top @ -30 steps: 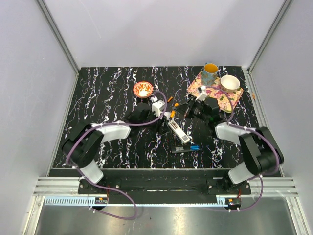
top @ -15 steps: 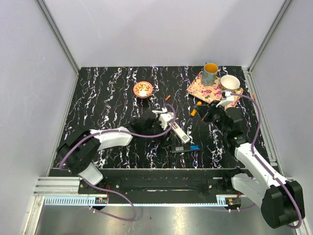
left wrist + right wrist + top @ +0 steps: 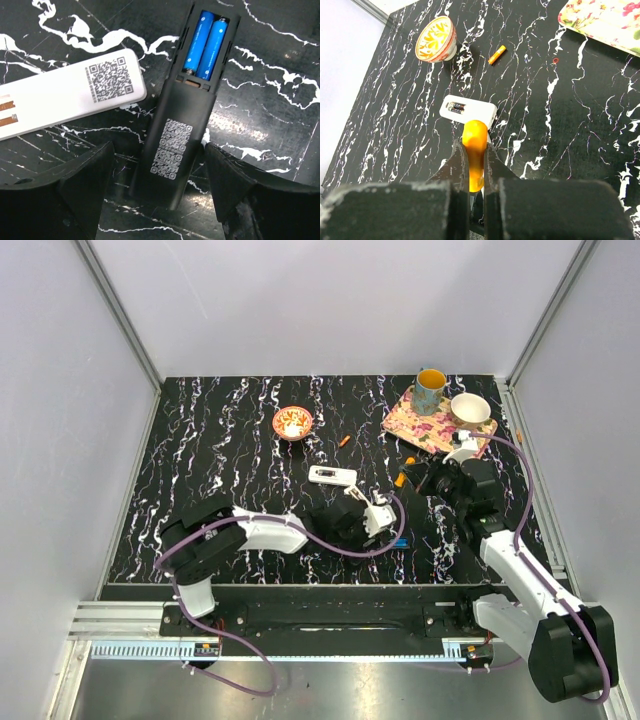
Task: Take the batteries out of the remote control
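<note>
Currently my right pincer (image 3: 475, 152) clamps an orange screwdriver (image 3: 474, 137) aloft, right of the white remote (image 3: 467, 109); this narrow grip on one end may let it slip. My left pincer (image 3: 157, 187), spread wide, straddles the black remote (image 3: 174, 150), which could skid when squeezed.

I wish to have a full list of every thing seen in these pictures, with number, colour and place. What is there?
orange battery: 1, orange; loose mid-table
screwdriver: 1, orange; in the right gripper
white remotes: 2, white; one mid-table, one beside the black remote
black remote: 1, black; front centre, compartment open
blue batteries: 2, blue; inside the black remote
small bowl: 1, orange patterned; back, left of centre
tray: 1, floral; back right
mug: 1, teal; on tray
white bowl: 1, white; on tray
table: 1, black marbled
left gripper: open, astride black remote
right gripper: shut on screwdriver
</note>
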